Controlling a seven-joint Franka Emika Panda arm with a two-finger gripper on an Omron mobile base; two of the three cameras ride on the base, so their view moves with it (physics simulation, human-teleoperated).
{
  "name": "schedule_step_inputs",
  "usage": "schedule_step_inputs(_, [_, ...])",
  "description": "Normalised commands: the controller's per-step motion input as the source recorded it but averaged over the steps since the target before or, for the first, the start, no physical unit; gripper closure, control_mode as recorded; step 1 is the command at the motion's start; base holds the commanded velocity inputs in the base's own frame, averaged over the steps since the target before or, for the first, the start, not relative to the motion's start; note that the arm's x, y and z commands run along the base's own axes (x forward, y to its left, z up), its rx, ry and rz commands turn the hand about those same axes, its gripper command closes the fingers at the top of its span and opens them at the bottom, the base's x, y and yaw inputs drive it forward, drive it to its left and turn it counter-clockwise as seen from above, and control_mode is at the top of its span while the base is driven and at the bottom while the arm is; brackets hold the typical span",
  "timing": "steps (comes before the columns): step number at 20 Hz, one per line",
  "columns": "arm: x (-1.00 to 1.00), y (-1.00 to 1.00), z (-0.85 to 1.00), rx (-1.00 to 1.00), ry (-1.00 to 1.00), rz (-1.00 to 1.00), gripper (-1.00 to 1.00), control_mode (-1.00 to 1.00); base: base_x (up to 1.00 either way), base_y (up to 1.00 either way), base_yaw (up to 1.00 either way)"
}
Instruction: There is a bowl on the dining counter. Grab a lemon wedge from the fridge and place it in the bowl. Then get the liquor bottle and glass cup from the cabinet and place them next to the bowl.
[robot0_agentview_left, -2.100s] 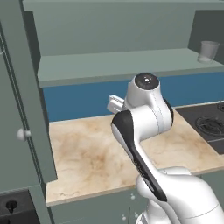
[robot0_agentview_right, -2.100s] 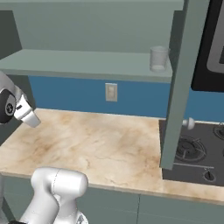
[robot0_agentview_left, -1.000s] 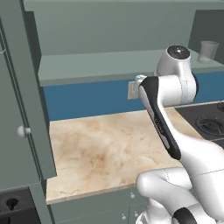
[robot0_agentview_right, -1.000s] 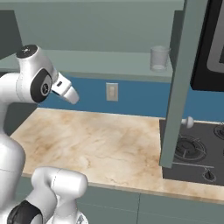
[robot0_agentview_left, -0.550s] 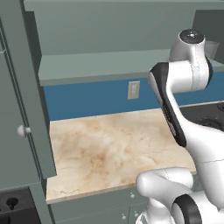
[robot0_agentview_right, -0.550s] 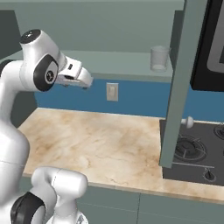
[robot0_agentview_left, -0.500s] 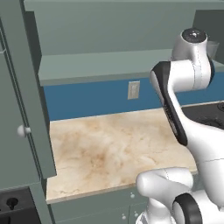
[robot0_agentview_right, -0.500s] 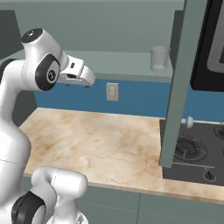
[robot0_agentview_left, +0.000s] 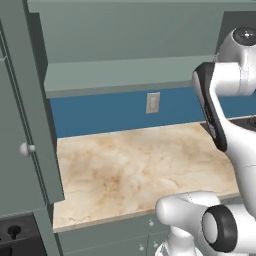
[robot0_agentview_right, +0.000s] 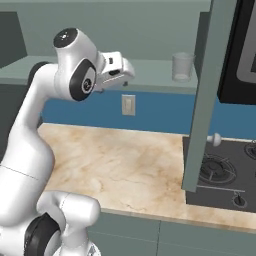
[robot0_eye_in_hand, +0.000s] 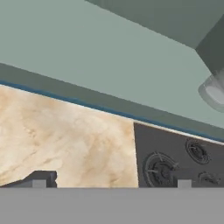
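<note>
**Arm swings up toward the open cabinet as I go after the glass cup**

The glass cup stands upright at the right end of the cabinet shelf, just left of the open cabinet door; in the hand view it shows as a pale blur at the right edge. It is clear, and I see nothing inside it. I have brought the arm up and to the right over the last two seconds: the tool has risen from low at the left of the right base view to shelf height, its nose turned toward the cup and well short of it. Its fingers are spread wide apart and hold nothing. I read this as the approach for the cup; the reach along the shelf is not yet made, and the door's edge beside the cup leaves little room on that side. The shelf carries no other thing that I can make out; I find no liquor bottle on the visible part. Below, the beige marbled table lies bare, with a wall socket on the blue backsplash behind it and the black hob to its right. The left cabinet door, with its small knob, also hangs open.
</note>
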Motion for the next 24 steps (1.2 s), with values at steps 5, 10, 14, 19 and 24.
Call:
schedule_step_inputs(5, [0.15, -0.59, 0.23, -0.28, -0.02, 0.24, -1.0, -1.0, 0.0, 0.0, 0.0])
schedule_step_inputs(10, [0.11, -0.59, 0.11, -0.19, -0.02, 0.24, -1.0, -1.0, 0.0, 0.0, 0.0])
schedule_step_inputs(14, [0.18, -0.5, 0.0, -0.18, 0.0, 0.24, -1.0, -1.0, 0.0, 0.0, 0.0])
schedule_step_inputs(19, [0.24, -0.34, 0.0, -0.22, 0.0, 0.19, -1.0, -1.0, 0.0, 0.0, 0.0])
schedule_step_inputs(24, [0.14, -0.19, 0.04, -0.22, 0.0, 0.08, -1.0, -1.0, 0.0, 0.0, 0.0])
